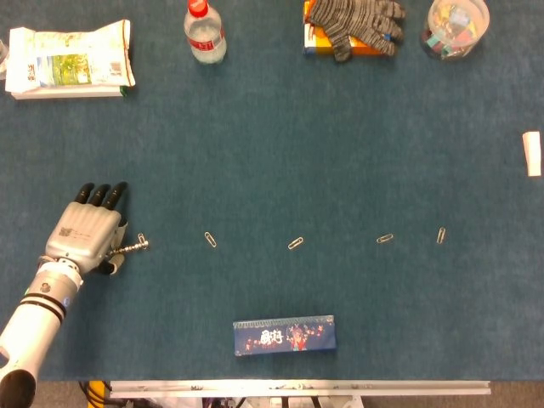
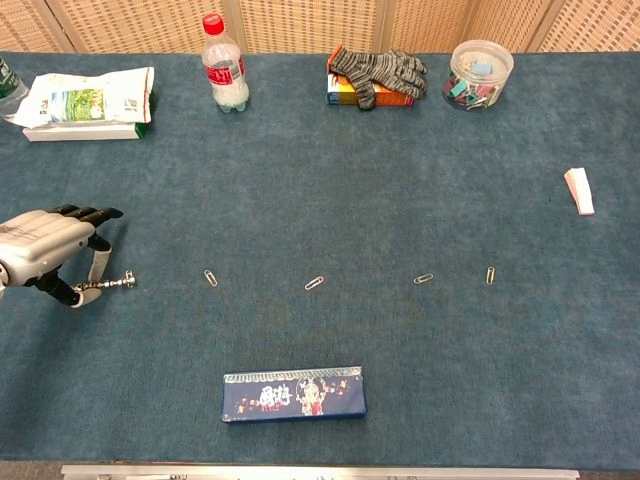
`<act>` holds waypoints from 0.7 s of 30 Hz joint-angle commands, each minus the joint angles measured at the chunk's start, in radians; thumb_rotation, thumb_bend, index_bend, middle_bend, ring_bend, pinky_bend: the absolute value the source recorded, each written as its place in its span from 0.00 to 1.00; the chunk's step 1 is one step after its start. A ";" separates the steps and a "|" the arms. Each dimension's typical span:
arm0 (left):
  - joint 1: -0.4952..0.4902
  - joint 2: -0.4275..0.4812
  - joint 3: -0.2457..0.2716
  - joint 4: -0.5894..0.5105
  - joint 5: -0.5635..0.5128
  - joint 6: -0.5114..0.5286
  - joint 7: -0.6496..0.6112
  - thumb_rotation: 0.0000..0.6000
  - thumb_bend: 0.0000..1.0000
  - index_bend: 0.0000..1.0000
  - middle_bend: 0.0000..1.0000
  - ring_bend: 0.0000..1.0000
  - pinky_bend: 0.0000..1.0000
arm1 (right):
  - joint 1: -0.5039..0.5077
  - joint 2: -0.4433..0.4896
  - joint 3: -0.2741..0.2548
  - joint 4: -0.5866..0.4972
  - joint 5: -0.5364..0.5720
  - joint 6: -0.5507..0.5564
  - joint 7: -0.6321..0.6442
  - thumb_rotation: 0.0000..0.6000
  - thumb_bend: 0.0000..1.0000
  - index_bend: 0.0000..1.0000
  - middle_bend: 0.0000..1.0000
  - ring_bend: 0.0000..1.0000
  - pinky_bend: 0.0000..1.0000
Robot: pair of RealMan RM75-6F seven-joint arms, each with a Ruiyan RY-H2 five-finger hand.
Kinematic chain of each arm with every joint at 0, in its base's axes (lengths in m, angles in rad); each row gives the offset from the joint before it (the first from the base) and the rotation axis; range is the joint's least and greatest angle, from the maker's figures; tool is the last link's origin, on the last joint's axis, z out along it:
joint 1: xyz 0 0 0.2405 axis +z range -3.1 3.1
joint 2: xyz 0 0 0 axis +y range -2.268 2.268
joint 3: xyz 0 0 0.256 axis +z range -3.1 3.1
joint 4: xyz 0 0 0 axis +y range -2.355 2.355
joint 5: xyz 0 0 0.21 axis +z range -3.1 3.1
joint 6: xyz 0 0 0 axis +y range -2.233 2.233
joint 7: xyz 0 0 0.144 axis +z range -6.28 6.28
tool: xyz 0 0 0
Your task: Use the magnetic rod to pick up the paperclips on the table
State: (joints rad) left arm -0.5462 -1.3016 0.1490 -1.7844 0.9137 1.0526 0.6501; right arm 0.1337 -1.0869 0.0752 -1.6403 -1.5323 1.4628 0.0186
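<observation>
My left hand [image 1: 85,231] [image 2: 45,255] is at the table's left side and pinches a short metal magnetic rod [image 1: 132,247] [image 2: 110,285] that points right. The rod's tip sits at the leftmost paperclip [image 1: 141,239], which lies right against it; I cannot tell whether it clings. More paperclips lie in a row to the right on the blue cloth: one [image 1: 210,240] [image 2: 211,278], another [image 1: 296,243] [image 2: 314,283], and a third [image 1: 385,239] [image 2: 424,278], then a last one [image 1: 440,235] [image 2: 490,275]. My right hand is outside both views.
A blue pencil case [image 1: 285,334] lies near the front edge. Along the back stand a snack bag [image 1: 68,61], a water bottle [image 1: 205,34], grey gloves on a box [image 1: 353,25] and a jar of clips [image 1: 457,27]. A white block [image 1: 532,153] is at the right edge.
</observation>
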 commanded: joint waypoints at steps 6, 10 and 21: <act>-0.001 -0.009 -0.012 -0.003 -0.009 0.006 0.014 1.00 0.32 0.58 0.00 0.00 0.00 | 0.000 0.000 0.000 0.000 -0.001 0.001 0.000 1.00 0.04 0.26 0.24 0.18 0.30; -0.004 -0.006 -0.019 -0.020 0.002 0.011 0.018 1.00 0.32 0.58 0.00 0.00 0.00 | -0.001 0.000 -0.001 -0.001 -0.003 0.002 0.000 1.00 0.04 0.26 0.24 0.18 0.30; -0.015 -0.017 -0.036 -0.043 -0.001 0.009 0.032 1.00 0.32 0.58 0.00 0.00 0.00 | -0.003 0.003 -0.002 -0.004 -0.008 0.008 0.003 1.00 0.04 0.26 0.24 0.18 0.30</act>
State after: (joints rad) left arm -0.5592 -1.3172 0.1153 -1.8250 0.9113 1.0621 0.6809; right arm 0.1311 -1.0837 0.0737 -1.6444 -1.5400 1.4706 0.0213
